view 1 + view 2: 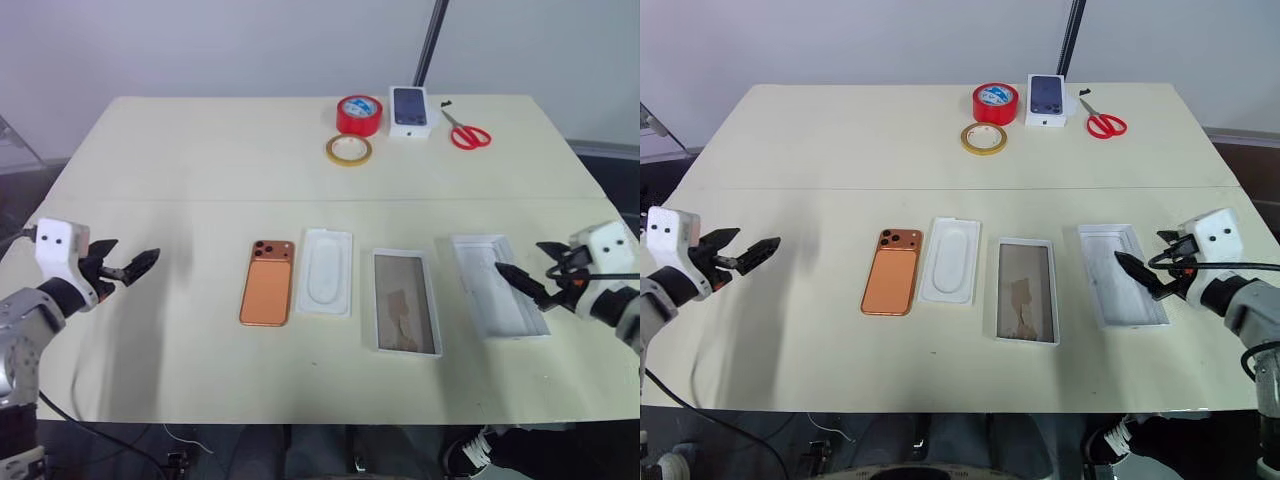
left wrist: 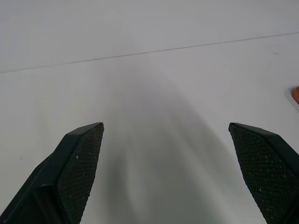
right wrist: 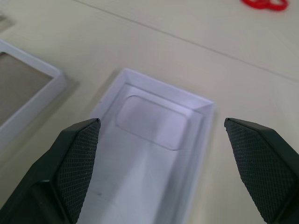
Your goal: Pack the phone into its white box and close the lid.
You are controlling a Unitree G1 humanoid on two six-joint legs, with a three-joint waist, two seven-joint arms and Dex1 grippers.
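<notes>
Right hand (image 1: 1145, 262) spread above lid (image 1: 1120, 274)

The cream table (image 1: 180, 160) carries a row — phone (image 1: 267, 283), white insert (image 1: 327, 272), white box (image 1: 405, 301), lid (image 1: 497, 285) — with red tape roll (image 1: 360, 114), yellow tape ring (image 1: 348, 150), small printed box (image 1: 409, 110) and scissors (image 1: 465, 131) at its far edge.

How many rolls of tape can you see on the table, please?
2. The red roll of tape stands at the far edge, beside the small white box printed with a dark phone. The yellow roll of tape lies flat just in front of it. None seems hidden.
</notes>
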